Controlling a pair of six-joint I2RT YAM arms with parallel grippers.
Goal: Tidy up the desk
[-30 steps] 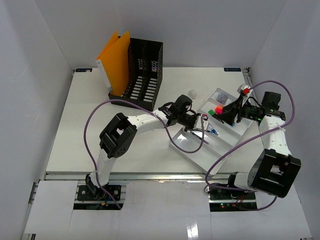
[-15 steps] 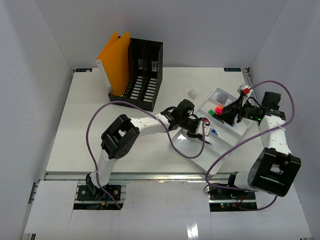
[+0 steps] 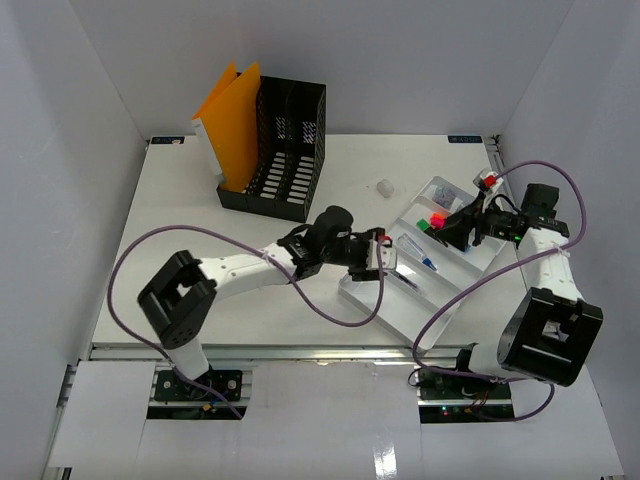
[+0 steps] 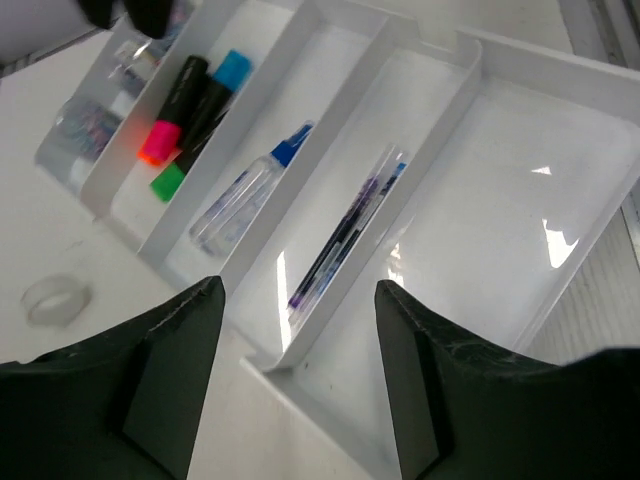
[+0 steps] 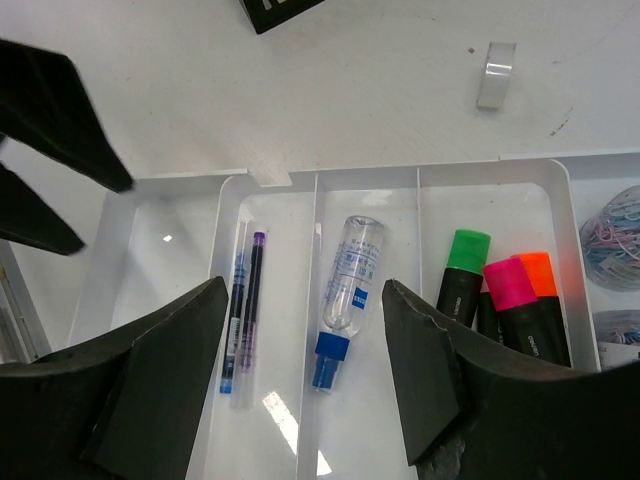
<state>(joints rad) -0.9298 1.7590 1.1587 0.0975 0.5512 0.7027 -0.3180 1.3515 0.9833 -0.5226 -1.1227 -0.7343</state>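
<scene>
two pens (image 4: 345,235) now lie in a slot of the white tray (image 4: 500,200) on the right of the surface (image 3: 180,190), since the left jaws have spread, empty, and drawn back; the right jaws stay spread, holding nothing.

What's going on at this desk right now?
Two robot arms are tidying a desk. The left end effector and the right end effector hover open and empty at a white tray. Its slots already hold pens, a glue bottle and markers. A tape ring sits loose on the desk outside the tray.
</scene>
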